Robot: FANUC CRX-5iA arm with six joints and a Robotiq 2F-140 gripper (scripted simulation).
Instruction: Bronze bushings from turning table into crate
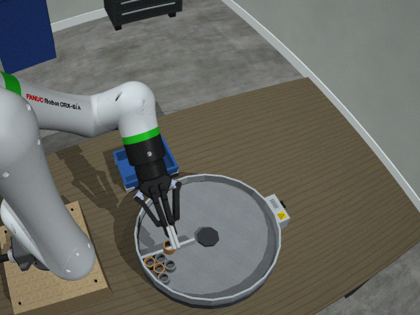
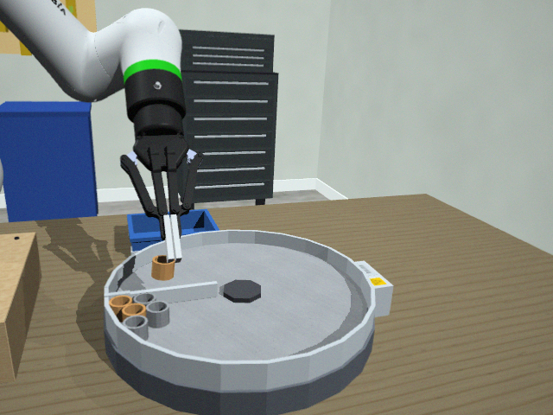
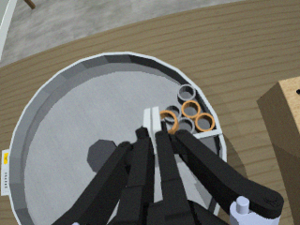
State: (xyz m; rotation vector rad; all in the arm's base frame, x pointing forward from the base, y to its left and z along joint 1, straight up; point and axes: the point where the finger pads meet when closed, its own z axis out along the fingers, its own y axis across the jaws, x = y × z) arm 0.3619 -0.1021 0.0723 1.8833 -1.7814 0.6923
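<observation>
My gripper (image 1: 174,247) (image 2: 174,259) (image 3: 153,116) is shut on the wall of a bronze bushing (image 1: 168,251) (image 2: 162,271) (image 3: 176,124), held upright in the air above the turning table (image 1: 230,203) (image 2: 285,326) (image 3: 94,103), near its divider. Two bronze bushings (image 2: 117,309) (image 2: 133,315) stand on the turning table in the corner between divider and rim. Three steel bushings (image 2: 157,317) (image 2: 136,329) (image 1: 160,262) stand close among and beside them. The blue crate (image 1: 126,183) (image 2: 143,234) is behind the turning table, partly hidden by the arm; no bushing shows in its visible part.
The light divider (image 1: 186,242) (image 2: 192,292) runs from the rim toward the dark hub (image 1: 207,236) (image 2: 242,290) (image 3: 101,156). The raised rim surrounds the turning table. A control box (image 1: 277,211) (image 2: 379,295) sits on its right side. The wooden arm base (image 1: 64,288) is at the left.
</observation>
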